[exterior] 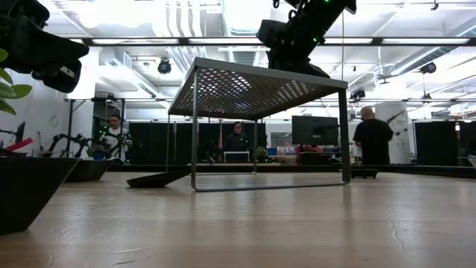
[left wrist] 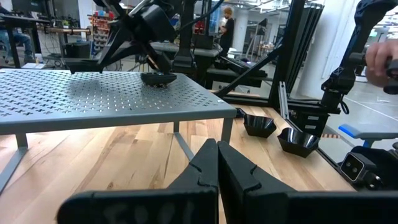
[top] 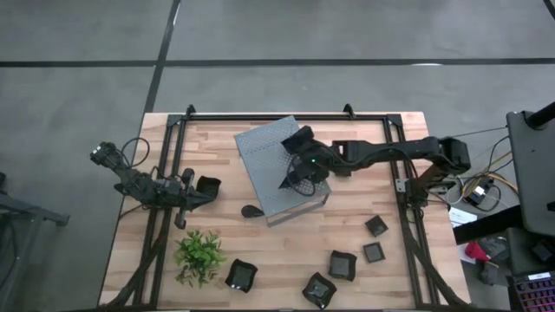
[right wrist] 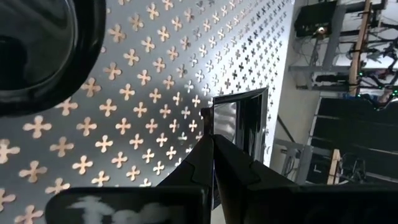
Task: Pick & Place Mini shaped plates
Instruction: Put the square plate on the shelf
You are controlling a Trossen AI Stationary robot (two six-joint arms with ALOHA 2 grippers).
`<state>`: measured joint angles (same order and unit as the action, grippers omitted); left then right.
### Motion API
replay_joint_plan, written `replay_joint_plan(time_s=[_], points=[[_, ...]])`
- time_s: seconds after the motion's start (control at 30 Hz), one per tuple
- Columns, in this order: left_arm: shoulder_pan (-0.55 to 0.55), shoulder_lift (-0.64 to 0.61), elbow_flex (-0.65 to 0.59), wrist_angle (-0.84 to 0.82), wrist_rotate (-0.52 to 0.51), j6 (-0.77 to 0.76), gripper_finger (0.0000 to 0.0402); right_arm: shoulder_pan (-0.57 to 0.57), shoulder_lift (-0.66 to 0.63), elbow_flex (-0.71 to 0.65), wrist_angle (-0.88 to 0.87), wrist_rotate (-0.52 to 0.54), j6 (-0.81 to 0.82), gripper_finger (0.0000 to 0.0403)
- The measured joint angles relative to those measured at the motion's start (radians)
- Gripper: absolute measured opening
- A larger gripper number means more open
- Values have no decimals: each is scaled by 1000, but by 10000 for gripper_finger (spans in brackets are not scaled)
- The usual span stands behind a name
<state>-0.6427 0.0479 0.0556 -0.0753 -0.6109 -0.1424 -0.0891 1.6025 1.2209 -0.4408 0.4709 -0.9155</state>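
A grey perforated stand [top: 269, 160] sits mid-table. My right gripper [right wrist: 212, 138] reaches over its top from the table's right, shut on a small glossy black square plate [right wrist: 242, 127], which also shows in the left wrist view [left wrist: 158, 78] low over the top. Another black dish [right wrist: 31, 50] seems to lie on the stand nearer its far edge [top: 299, 139]. My left gripper [left wrist: 217, 155] waits shut at the table's left, beside a black dish [top: 209, 185]. Several more mini plates [top: 341, 264] lie on the wood near the front edge. My right gripper pinches the square plate's near rim [right wrist: 216, 127] between its two fingers. The fingers slant down from the table's right. The plate stays roughly level, hollow side up, right at the stand's top [left wrist: 124, 93]; whether it rests on it I cannot tell.
A green plant [top: 199, 256] stands near the front left. A leaf-shaped dish [top: 251, 211] lies by the stand's near left corner. Black frame rails [top: 403, 186] run along both table sides. People stand in the room beyond the table [exterior: 372, 138].
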Motion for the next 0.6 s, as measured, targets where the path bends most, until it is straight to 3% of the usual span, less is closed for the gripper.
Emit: replay_joint_plan(time_s=[0.6], points=[[0, 0, 0, 0, 0, 0, 0, -4, 1, 0, 26, -45, 101, 9]])
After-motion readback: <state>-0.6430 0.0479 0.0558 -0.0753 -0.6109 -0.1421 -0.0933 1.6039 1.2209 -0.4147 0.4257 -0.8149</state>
